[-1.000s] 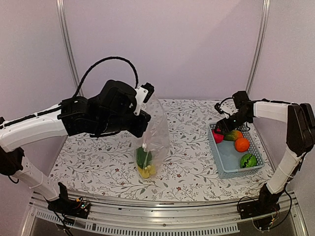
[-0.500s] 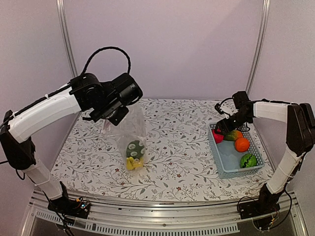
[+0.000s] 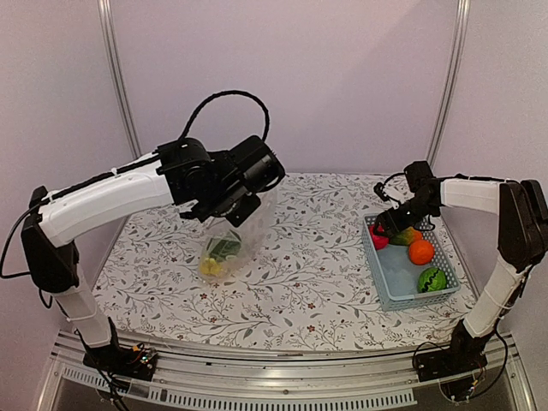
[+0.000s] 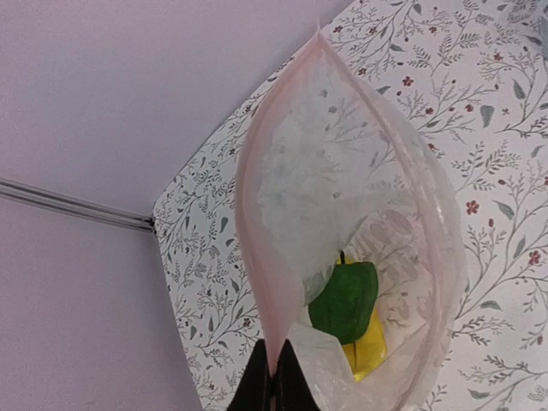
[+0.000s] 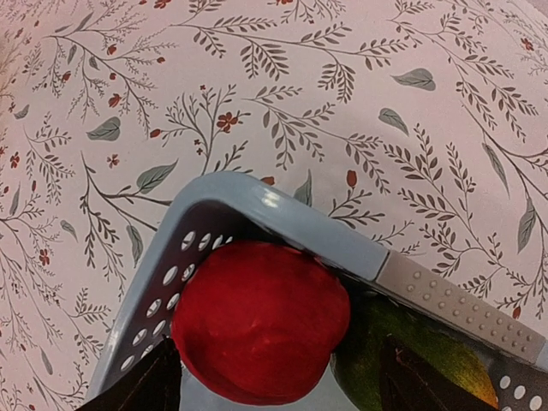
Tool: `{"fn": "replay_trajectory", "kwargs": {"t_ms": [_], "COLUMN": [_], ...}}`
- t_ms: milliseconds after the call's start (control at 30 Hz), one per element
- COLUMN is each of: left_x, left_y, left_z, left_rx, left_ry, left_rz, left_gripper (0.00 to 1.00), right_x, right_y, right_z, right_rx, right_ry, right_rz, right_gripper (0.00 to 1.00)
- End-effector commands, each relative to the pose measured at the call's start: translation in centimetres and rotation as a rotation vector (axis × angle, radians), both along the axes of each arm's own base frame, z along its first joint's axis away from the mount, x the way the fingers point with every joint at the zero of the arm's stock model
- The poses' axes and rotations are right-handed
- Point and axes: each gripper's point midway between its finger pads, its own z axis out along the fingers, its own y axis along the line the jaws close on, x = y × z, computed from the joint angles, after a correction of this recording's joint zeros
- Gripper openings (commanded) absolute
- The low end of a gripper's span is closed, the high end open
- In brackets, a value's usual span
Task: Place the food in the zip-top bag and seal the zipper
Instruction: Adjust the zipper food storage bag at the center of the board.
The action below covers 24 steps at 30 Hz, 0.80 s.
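Pale lilac walls back a white tablecloth printed with leafy sprigs [image 3: 317, 265].

My right gripper [image 3: 385, 227] has its 2 fingers spread wide, 1 on either side of the glossy red toy apple [image 5: 257, 321]. Nothing is gripped there yet. The apple sits in the far-left corner of the light blue plastic lattice basket [image 3: 396, 276]. A green-orange toy mango [image 3: 405, 235] lies just beside it at 3 o'clock. Toward 5 o'clock come the round toy orange [image 3: 420, 251] and then the striped green ball [image 3: 432, 279].

My left gripper [image 4: 274, 377] is pinched tight on the rim of the clear crinkly zip-top bag [image 3: 229, 244]. The pale pinkish zipper strip [image 4: 248, 214] gapes in a leaf shape. At the bag's bottom are 2 pieces, a dark green toy piece [image 4: 344, 301] on top of yellow toy bananas [image 4: 368, 347].

In the overhead view the bag leans with its long axis running from 1 to 7 o'clock, mouth uppermost at 1. It hangs well apart from the basket, toward 9 o'clock.

As I judge it, the right arm is nearer the remaining 4 fruits. The next move is to close on the apple and carry it toward 9 o'clock into that mouth.
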Motion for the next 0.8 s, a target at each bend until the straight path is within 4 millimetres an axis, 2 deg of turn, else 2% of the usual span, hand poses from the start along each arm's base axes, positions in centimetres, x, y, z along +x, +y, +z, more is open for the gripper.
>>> {"fn": "replay_trajectory", "kwargs": {"t_ms": [0,167,567,767], "left_x": [-1.3,-2.3,-3.2,-3.5], "left_y": [-4.5,-5.2,-5.3,-6.3], "left_z": [-1.2,-2.6,-2.6,-2.1], "left_rx": [-0.265,-0.313,-0.349,-0.401], "left_ry": [0.086,0.148,0.164,0.178], "left_rz": [-0.109,-0.111,-0.107,-0.131], "left_gripper": [0.0,0.0,0.0,0.0], "right_x": [-0.3,-0.3,0.1,0.2], "right_y": [-0.3,-0.3,0.3,0.6], "right_z": [0.0,-0.3,-1.4,-2.2], "right_rx": [0.011,0.021,0.046,0.059], "right_ry": [0.004,0.015,0.055,0.08], "right_rz": [-0.014,-0.015,-0.016,-0.015], "right_gripper": [0.79,0.81,0.86,0.87]}}
